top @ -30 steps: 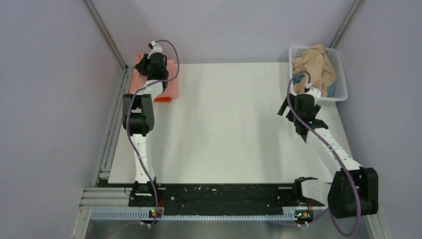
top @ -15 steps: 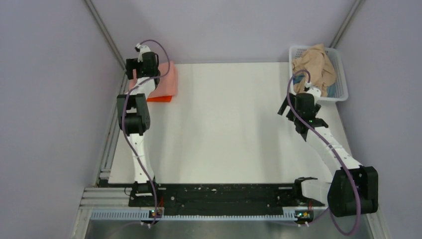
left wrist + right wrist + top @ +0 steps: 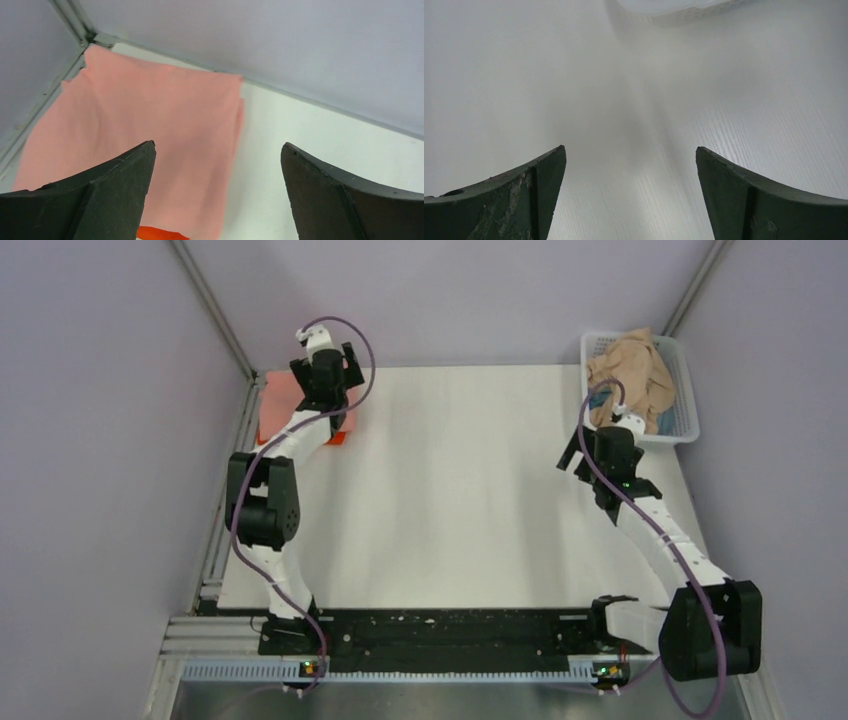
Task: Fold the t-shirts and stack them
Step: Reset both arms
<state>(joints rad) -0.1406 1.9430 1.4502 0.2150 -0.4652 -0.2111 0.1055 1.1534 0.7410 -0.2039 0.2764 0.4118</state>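
A folded salmon-pink t-shirt [image 3: 140, 125] lies flat in the table's far left corner. It rests on a bright orange-red t-shirt, of which only a sliver [image 3: 155, 233] shows at the near edge. My left gripper [image 3: 217, 150] hangs open above the pink shirt's right edge, holding nothing; in the top view the left gripper [image 3: 326, 365] covers part of the pink t-shirt [image 3: 275, 405]. A crumpled beige-tan t-shirt [image 3: 630, 370] fills the basket. My right gripper [image 3: 600, 445] stands open just in front of the basket, and in the right wrist view the right gripper [image 3: 630, 152] has bare table under it.
The white lattice basket [image 3: 685, 390] sits at the far right corner; its edge shows as the basket [image 3: 664, 6] in the right wrist view. Lavender-grey walls and metal frame rails [image 3: 215, 315] close in the table at the back and sides.
My left gripper has gone from shut to open over the pink shirt, let it go, and swung to the shirt's right side. The right arm has not moved.
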